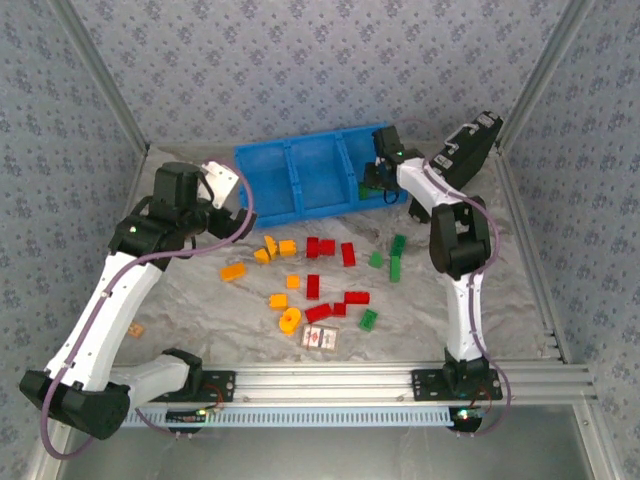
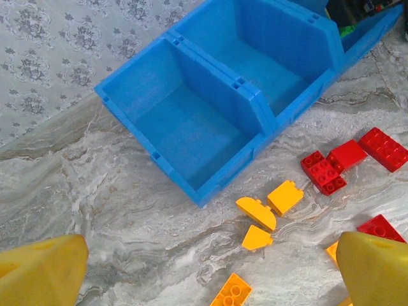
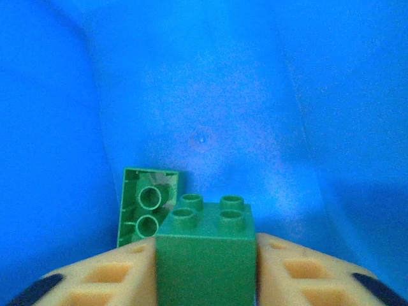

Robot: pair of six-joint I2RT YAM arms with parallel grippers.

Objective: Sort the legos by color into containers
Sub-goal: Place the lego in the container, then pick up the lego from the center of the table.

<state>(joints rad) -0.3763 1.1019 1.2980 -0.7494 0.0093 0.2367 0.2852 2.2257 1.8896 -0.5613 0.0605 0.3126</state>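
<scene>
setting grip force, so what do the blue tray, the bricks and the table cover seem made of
Blue tray: moulded plastic by the look, slightly matte, with ribbed divider seams. Bricks: hard glossy plastic, crisp studs catching light. Table cover: probably a printed marble-pattern sheet, faintly wrinkled; vinyl or paper, I cannot tell.

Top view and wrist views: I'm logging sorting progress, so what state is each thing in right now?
Blue tray, left and middle compartments empty.
Left gripper, open, empty, above the table.
Right gripper, opening around a green brick inside the right compartment.
Second green brick, lying tipped in that compartment, underside showing.
Loose legos, red, orange and green, unsorted on the table.
</scene>
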